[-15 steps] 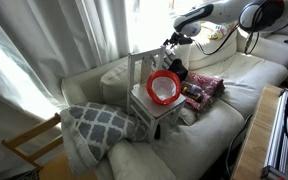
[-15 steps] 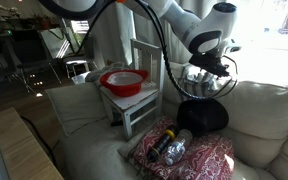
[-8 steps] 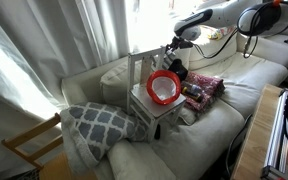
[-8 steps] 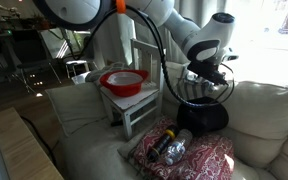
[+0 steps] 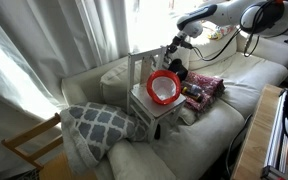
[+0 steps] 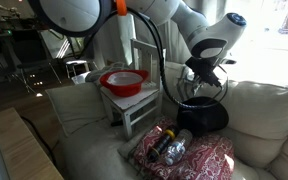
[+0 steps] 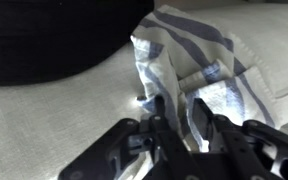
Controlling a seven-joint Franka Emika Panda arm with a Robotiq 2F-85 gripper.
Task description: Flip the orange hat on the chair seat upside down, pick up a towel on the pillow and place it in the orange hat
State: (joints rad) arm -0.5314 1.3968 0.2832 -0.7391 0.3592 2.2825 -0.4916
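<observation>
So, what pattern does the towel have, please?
The towel is white with blue-grey stripes; wrist view.

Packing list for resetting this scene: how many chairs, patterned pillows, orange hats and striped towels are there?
chairs: 2 (white chair, wooden chair)
patterned pillows: 2 (grey pillow, red pillow)
orange hat: 1
striped towel: 1
total: 6

Wrist view: the gripper [image 7: 179, 115] is blurred and cut off at the bottom edge, its fingertips buried in the towel [image 7: 199, 60] they are closing on. A black shape [image 7: 54, 35] runs off the top-left corner. In an exterior view the gripper [image 5: 174, 44] is too small to read its grip.
</observation>
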